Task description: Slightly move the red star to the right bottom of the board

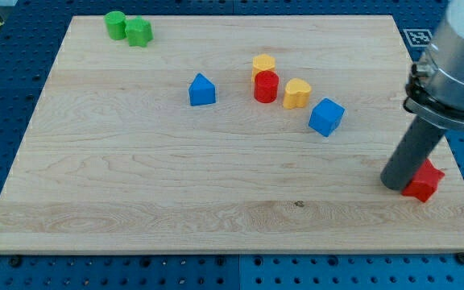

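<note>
The red star [424,182] lies near the view's right edge of the wooden board [135,193], toward the bottom right corner. The dark rod comes down from the view's upper right. My tip [395,184] rests on the board just to the left of the red star, touching or almost touching it, and the rod hides part of the star's left side.
A red cylinder [266,86], two yellow blocks [263,64] [296,93], a blue cube [326,117] and a blue pointed block [202,90] sit in the upper middle. Two green blocks [116,24] [139,32] are at the top left.
</note>
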